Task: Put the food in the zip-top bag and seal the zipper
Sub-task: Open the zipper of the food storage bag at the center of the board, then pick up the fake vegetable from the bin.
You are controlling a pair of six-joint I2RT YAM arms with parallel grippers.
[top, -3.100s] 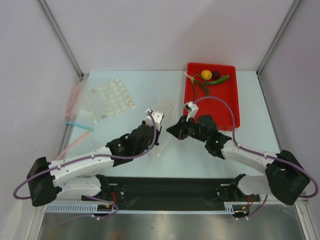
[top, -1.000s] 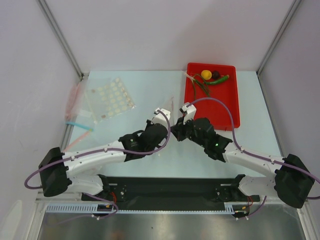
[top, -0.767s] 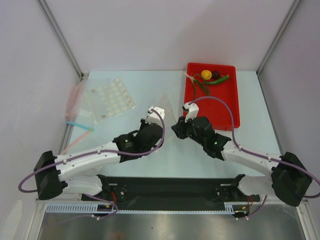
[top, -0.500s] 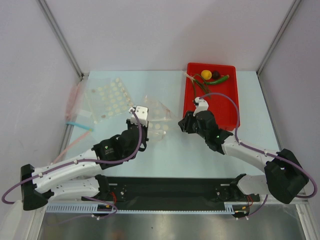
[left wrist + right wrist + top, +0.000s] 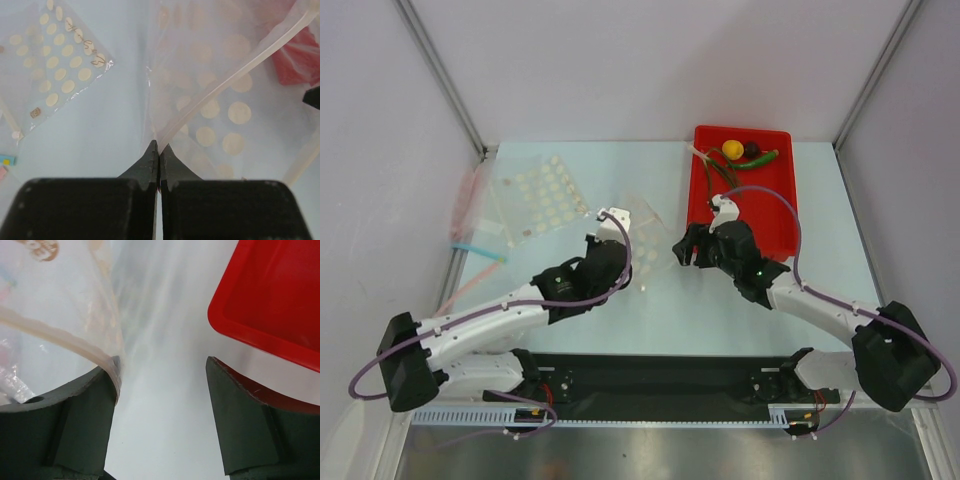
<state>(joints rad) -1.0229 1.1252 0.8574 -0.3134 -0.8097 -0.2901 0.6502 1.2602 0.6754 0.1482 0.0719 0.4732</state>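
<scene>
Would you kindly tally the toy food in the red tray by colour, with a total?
Yellow: 1, the lemon-like ball
Maroon: 1, the dark ball
Green: 2, the chili and the bunch of thin stalks, counted as one
Total: 4

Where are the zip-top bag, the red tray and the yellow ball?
zip-top bag (image 5: 215, 100), left wrist view, on its dotted clear wall.
red tray (image 5: 772, 176), top external view, on its bare floor.
yellow ball (image 5: 731, 150), top external view, on its middle.
</scene>
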